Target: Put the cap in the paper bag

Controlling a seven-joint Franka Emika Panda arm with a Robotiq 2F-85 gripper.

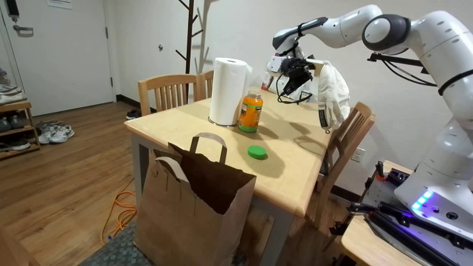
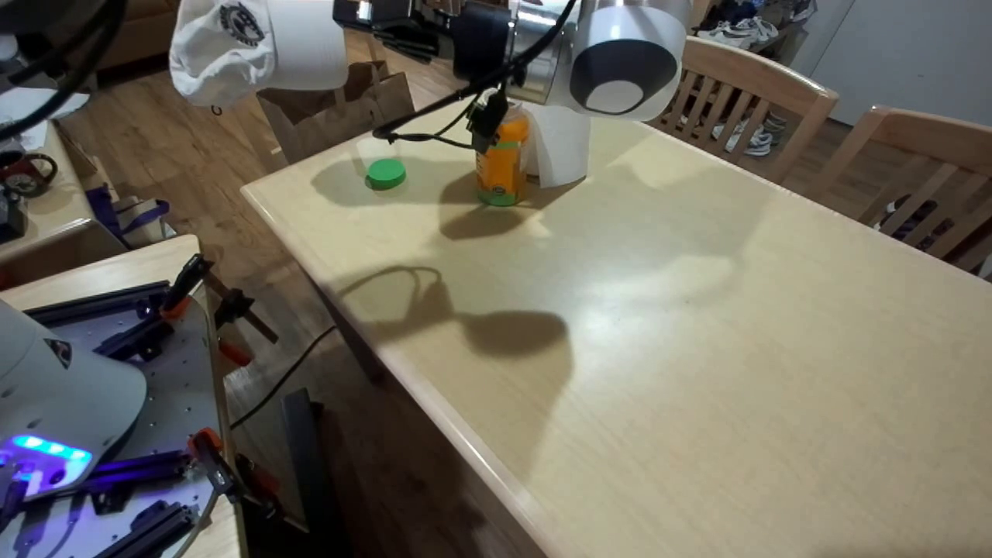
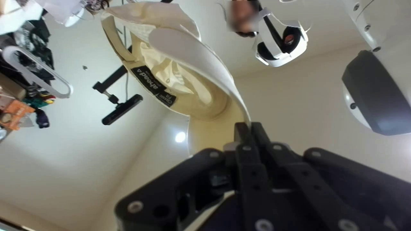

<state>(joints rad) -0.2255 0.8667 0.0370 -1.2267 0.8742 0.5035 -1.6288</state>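
Observation:
A white baseball cap [image 1: 333, 94] hangs from my gripper [image 1: 312, 66] above the table's edge in both exterior views; in one of them it shows at the upper left [image 2: 232, 50]. In the wrist view my gripper [image 3: 249, 128] is shut on the brim of the cap [image 3: 192, 83], whose open inside and black label face the camera. The brown paper bag [image 1: 188, 218] stands open at the top, with its handles up, on a chair beside the table's end. In an exterior view the bag [image 2: 314, 128] is partly hidden behind the cap and table. The cap is apart from the bag.
A green lid [image 1: 257, 152] lies on the wooden table [image 1: 292, 181] near the bag. An orange jar [image 1: 251, 112] and a paper towel roll [image 1: 228, 90] stand behind it. Wooden chairs [image 1: 168, 92] line the table. A cable loop [image 2: 434, 138] hangs below the gripper.

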